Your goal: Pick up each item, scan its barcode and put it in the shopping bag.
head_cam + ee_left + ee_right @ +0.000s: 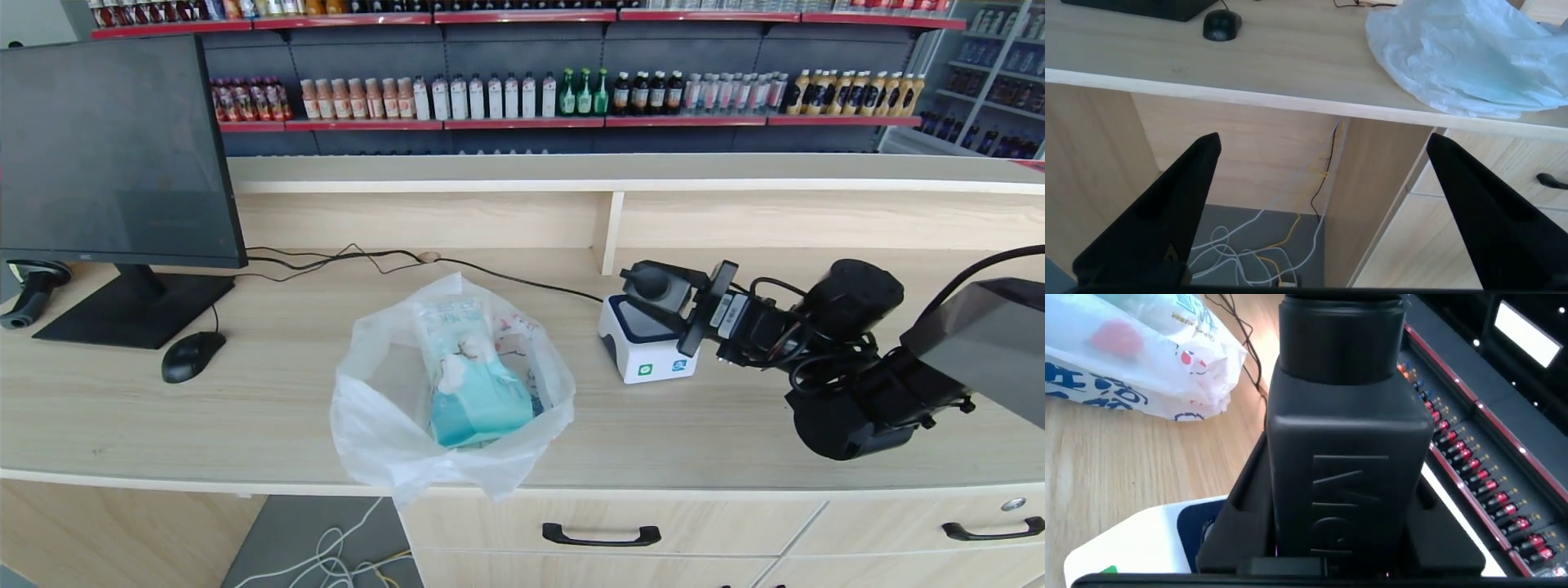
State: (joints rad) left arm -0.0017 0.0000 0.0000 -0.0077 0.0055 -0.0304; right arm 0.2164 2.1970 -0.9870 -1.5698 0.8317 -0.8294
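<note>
A clear plastic shopping bag (384,408) stands open on the counter's front middle with a teal and white package (473,367) inside it. To its right, my right gripper (657,287) is shut on a black boxy item (1347,457) with a round top. It holds this item (653,286) just over the white barcode scanner box (645,347). The scanner box (1135,547) and the bag (1135,359) lie beyond the item in the right wrist view. My left gripper (1323,220) is open in front of the counter, to the left of the bag (1462,49).
A monitor (114,147) on its stand, a black mouse (192,355) and a handheld scanner (33,290) occupy the counter's left. Cables (343,260) run along the back. A raised ledge (620,175) backs the counter, drawers (600,535) sit below, and drink shelves behind.
</note>
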